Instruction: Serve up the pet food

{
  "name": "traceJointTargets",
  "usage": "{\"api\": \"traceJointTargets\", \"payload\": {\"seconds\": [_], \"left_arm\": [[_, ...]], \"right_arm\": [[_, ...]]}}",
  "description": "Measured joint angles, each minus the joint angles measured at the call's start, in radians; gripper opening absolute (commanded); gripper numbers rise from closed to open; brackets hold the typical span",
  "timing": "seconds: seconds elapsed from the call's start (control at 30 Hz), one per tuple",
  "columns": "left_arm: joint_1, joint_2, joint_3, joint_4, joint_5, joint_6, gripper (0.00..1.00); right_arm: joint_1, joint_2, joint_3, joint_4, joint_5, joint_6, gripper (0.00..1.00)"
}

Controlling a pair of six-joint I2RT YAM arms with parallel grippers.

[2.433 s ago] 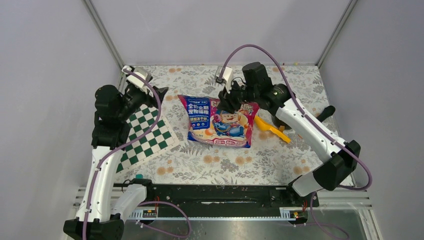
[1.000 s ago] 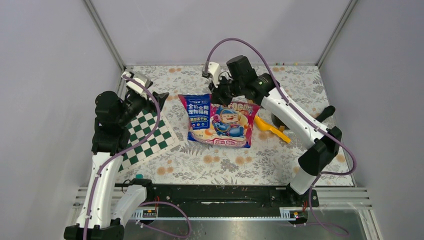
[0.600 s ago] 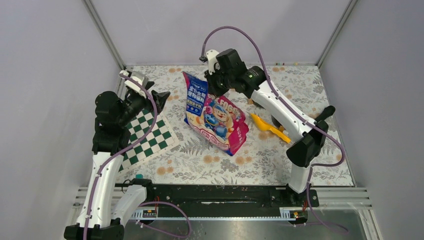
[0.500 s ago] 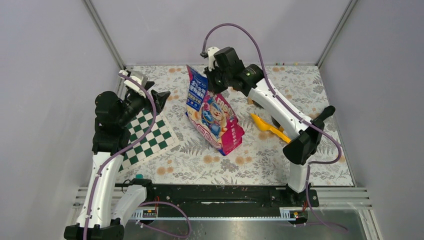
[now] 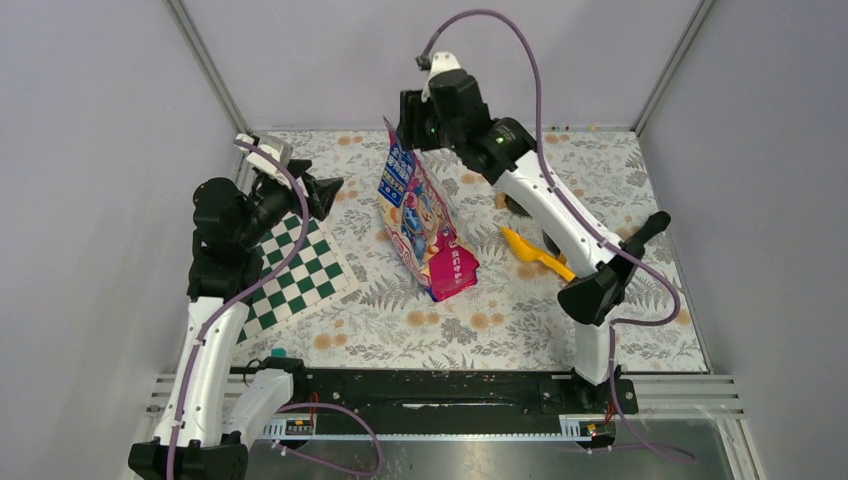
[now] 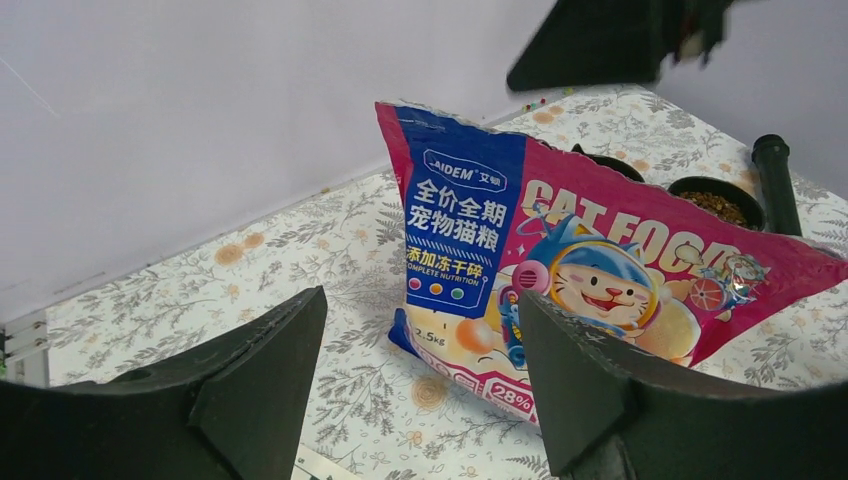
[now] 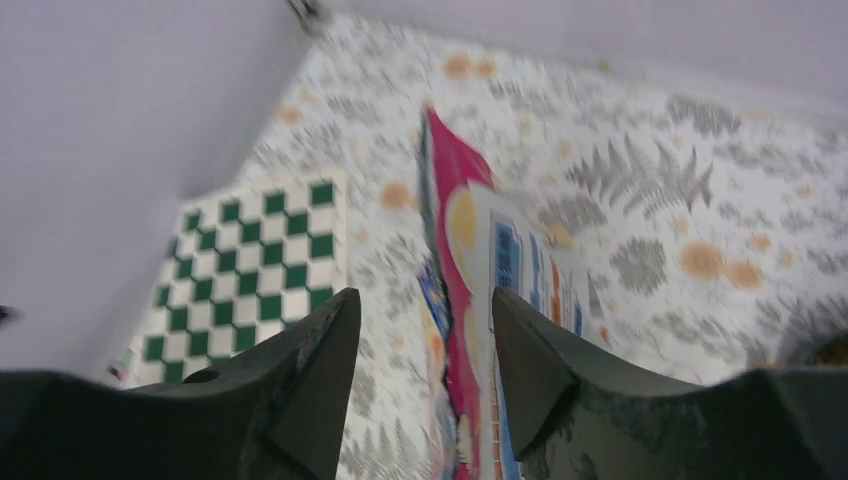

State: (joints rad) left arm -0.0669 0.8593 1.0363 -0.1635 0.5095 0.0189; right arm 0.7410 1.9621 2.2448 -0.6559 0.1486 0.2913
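My right gripper [image 5: 403, 128] is opening around the top edge of the upright bag [image 5: 425, 215], while my left gripper [image 5: 322, 193], jaws apart, hovers left of the bag.

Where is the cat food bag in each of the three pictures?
Top external: the cat food bag stands tilted mid-table, its top corner at the right gripper.
Left wrist: it fills the middle and right, cartoon cat facing the camera, beyond the left gripper.
Right wrist: seen edge-on from above, between the fingers.
Shared landmark: the green checkered mat, left of the bag from above, is lower left in the right wrist view; the left wrist view misses it.
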Motion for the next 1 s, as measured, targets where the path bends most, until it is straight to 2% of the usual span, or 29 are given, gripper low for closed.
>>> {"api": "traceJointTargets", "payload": {"seconds": [0.2,0.27,0.37,0.57,0.77,0.83,1.0], "left_arm": [[0.000,0.006,-0.022,0.010,-0.005,-0.038,0.71],[0.000,0.006,-0.044,0.018,-0.014,-0.053,0.60],[0.000,0.010,-0.087,0.024,-0.017,-0.095,0.54],[-0.005,0.084,-0.164,0.081,0.056,-0.258,0.34],[-0.081,0.228,-0.264,0.105,0.080,-0.352,0.23],[-0.127,0.285,-0.278,0.097,0.091,-0.358,0.16],[-0.210,0.420,-0.278,0.114,0.116,-0.383,0.13]], "right_arm": [[-0.001,-0.108,0.042,0.111,0.007,-0.008,0.63],[-0.012,-0.151,0.032,0.113,0.007,-0.004,0.60],[-0.059,-0.231,-0.040,0.109,0.008,0.025,0.56],[-0.196,-0.412,-0.447,0.132,0.006,0.092,0.52],[-0.213,-0.430,-0.801,0.139,-0.088,0.108,0.52],[-0.213,-0.430,-0.880,0.137,-0.133,0.114,0.50],[-0.213,-0.411,-0.998,0.191,-0.291,0.143,0.44]]}}
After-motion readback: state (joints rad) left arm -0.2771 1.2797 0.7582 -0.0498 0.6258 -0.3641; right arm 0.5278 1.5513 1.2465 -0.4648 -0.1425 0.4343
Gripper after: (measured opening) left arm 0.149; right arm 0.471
